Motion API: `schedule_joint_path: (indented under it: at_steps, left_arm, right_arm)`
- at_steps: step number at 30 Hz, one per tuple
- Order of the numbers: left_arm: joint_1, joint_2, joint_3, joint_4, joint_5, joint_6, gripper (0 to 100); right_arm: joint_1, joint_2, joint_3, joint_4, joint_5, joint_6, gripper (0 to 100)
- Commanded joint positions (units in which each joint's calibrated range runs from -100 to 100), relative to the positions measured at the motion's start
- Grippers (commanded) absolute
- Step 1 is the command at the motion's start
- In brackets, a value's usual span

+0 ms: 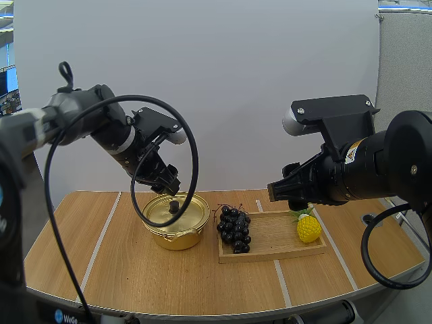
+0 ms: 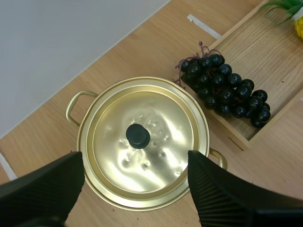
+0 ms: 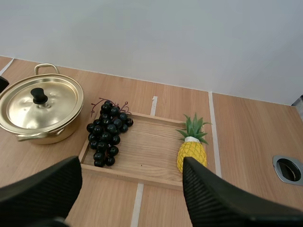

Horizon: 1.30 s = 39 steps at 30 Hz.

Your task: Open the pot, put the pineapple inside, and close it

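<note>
Left arm: it reaches in from the upper left of the high view and slopes down towards the centre.
Left gripper (image 1: 169,185) (image 2: 135,156): it hangs just above the pot (image 1: 177,233), wide open and empty, with both fingers still up clear of the lid's black knob (image 2: 138,135).
Pot: gold, lid (image 2: 156,123) on, resting on the table (image 1: 101,250) at lower centre.
Right arm: it comes in from the right edge, roughly level, pointing left.
Right gripper (image 1: 280,192) (image 3: 131,163): the fingers are spread wide with nothing held, raised above the wooden tray (image 1: 277,236).
Pineapple (image 1: 308,228) (image 3: 191,153): it is at the tray's right end, lower right of centre, leaves towards the back wall; I can't quite tell whether it stands or lies.
Grapes (image 1: 234,228): they are at the tray's left end, just beside the pot.
</note>
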Motion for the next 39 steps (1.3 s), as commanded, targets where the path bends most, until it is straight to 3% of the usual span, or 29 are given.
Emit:
schedule_joint_path:
  at_steps: [1,6,11,14,23,39]
  left_arm:
    - [0.13,4.2,-2.6,-0.5,3.1,0.9,100]
    - [-0.35,9.5,-5.6,0.9,3.5,0.9,100]
    - [-3.51,13.0,-7.0,6.1,1.5,-1.2,100]
    - [-4.5,14.8,-7.3,7.3,-1.3,-1.8,100]
    - [-4.66,21.6,-10.9,10.7,-0.5,-4.1,100]
    - [-4.66,27.2,-12.9,9.7,-0.2,-4.1,100]
  right_arm:
    - [-0.2,0.0,-0.4,-0.4,-0.4,-0.1,100]
    - [-0.2,0.0,-0.4,-0.4,-0.4,-0.1,100]
    - [-0.2,0.0,-0.4,-0.4,-0.4,-0.1,100]
    - [-0.2,0.0,-0.4,-0.4,-0.3,-0.1,100]
    - [-0.2,0.0,-0.4,-0.4,-0.3,-0.1,100]
    - [-0.2,0.0,-0.4,-0.4,-0.3,-0.1,100]
